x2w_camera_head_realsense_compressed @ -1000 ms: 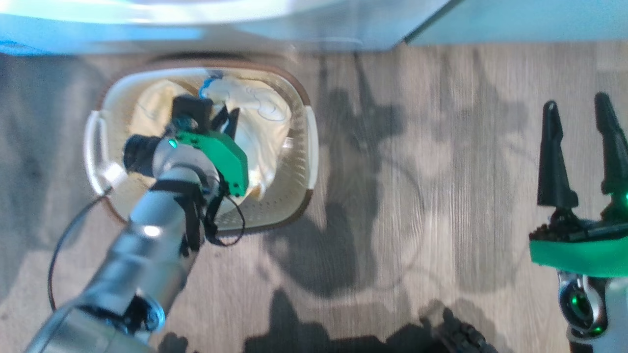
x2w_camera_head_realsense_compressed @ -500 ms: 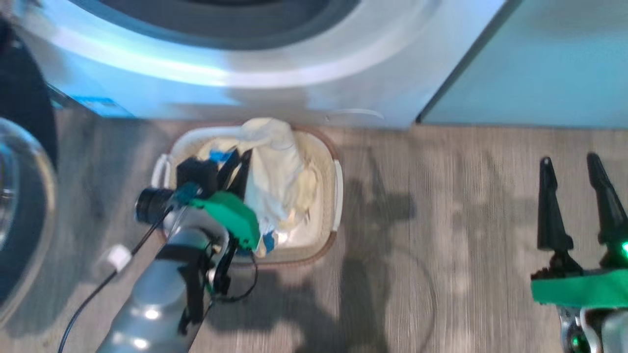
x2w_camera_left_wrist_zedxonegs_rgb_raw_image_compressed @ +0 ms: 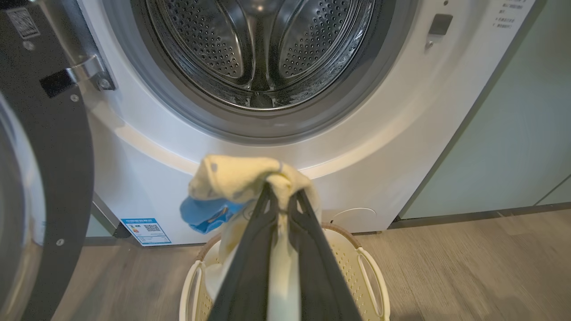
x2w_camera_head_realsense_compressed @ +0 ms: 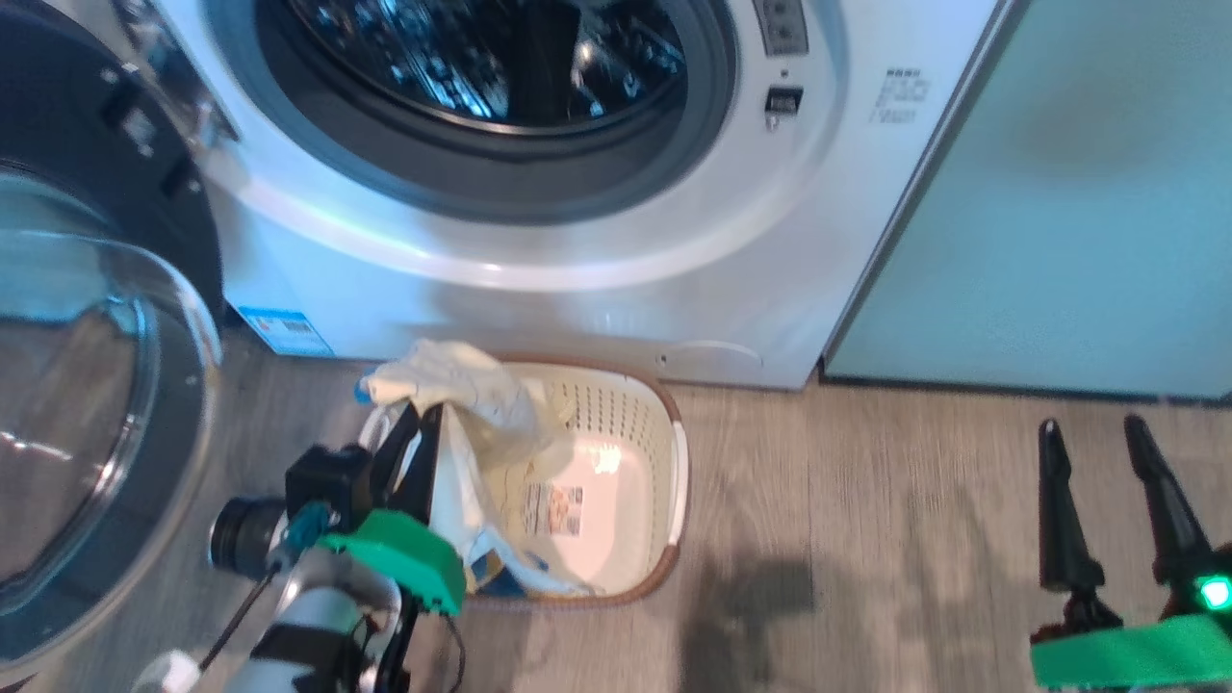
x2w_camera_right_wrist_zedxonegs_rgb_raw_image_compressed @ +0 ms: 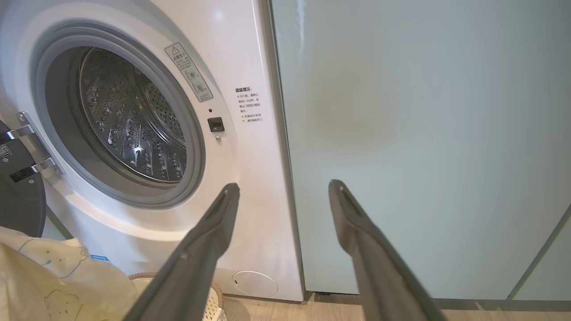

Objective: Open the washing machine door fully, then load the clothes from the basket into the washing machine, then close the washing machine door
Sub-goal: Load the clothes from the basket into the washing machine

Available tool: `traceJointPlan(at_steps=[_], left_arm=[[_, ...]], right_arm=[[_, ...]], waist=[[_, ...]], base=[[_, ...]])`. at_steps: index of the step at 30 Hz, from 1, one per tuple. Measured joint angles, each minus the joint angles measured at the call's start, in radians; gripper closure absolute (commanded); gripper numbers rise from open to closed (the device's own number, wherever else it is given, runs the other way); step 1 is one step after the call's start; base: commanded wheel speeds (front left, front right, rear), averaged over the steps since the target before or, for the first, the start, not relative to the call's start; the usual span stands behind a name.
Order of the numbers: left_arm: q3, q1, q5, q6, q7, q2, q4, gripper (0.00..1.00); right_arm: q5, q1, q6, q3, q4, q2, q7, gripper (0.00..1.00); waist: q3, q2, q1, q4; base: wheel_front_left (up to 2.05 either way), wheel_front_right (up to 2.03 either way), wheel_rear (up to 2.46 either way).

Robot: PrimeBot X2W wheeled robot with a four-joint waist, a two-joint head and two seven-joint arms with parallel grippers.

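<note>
My left gripper (x2w_camera_head_realsense_compressed: 422, 416) is shut on the pale-yellow clothes (x2w_camera_head_realsense_compressed: 476, 399), lifted above the cream basket (x2w_camera_head_realsense_compressed: 664, 481) on the floor. In the left wrist view the clothes (x2w_camera_left_wrist_zedxonegs_rgb_raw_image_compressed: 243, 176) drape over my gripper (x2w_camera_left_wrist_zedxonegs_rgb_raw_image_compressed: 282, 194), a blue piece (x2w_camera_left_wrist_zedxonegs_rgb_raw_image_compressed: 203, 214) hanging at their left, before the washing machine (x2w_camera_left_wrist_zedxonegs_rgb_raw_image_compressed: 147, 147) and its steel drum (x2w_camera_left_wrist_zedxonegs_rgb_raw_image_compressed: 258, 49). The washing machine door (x2w_camera_head_realsense_compressed: 87, 404) stands swung open at the left. My right gripper (x2w_camera_head_realsense_compressed: 1092, 433) is open over bare floor, empty; the right wrist view shows this gripper (x2w_camera_right_wrist_zedxonegs_rgb_raw_image_compressed: 283, 189) facing the washing machine (x2w_camera_right_wrist_zedxonegs_rgb_raw_image_compressed: 241, 147).
A pale green cabinet panel (x2w_camera_head_realsense_compressed: 1059, 212) stands right of the machine. The basket's bottom label (x2w_camera_head_realsense_compressed: 551, 508) shows. Wood floor (x2w_camera_head_realsense_compressed: 866, 539) stretches between the basket and my right gripper.
The head camera tilted up, bringing the drum and open door into view. My left gripper has lifted the clothes out of the basket; the basket's bottom now shows.
</note>
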State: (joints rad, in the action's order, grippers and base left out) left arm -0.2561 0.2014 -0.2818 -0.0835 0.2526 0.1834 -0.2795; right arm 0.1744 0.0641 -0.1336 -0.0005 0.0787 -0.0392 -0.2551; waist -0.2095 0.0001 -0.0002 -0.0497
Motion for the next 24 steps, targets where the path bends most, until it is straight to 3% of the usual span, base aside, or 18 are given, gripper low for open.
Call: traceJointPlan(at_steps=[15,24], left_arm=[[0.038,-0.233,-0.002,-0.08,-0.077,0.058,0.253,1.0],[0.048,-0.246,-0.012,-0.095,-0.096,0.066,0.3,1.0]], right_arm=[[0.0,0.117,0.0,0.01,-0.008,0.0,0.0,0.0],[0.007,0.119,0.0,0.002,-0.007,0.0,0.0,0.0]], waist=[[0.169,0.0,0.0,0.018],[0.182,0.0,0.0001,0.01]], base=[[0.0,0.0,0.0],[0.0,0.0,0.0]])
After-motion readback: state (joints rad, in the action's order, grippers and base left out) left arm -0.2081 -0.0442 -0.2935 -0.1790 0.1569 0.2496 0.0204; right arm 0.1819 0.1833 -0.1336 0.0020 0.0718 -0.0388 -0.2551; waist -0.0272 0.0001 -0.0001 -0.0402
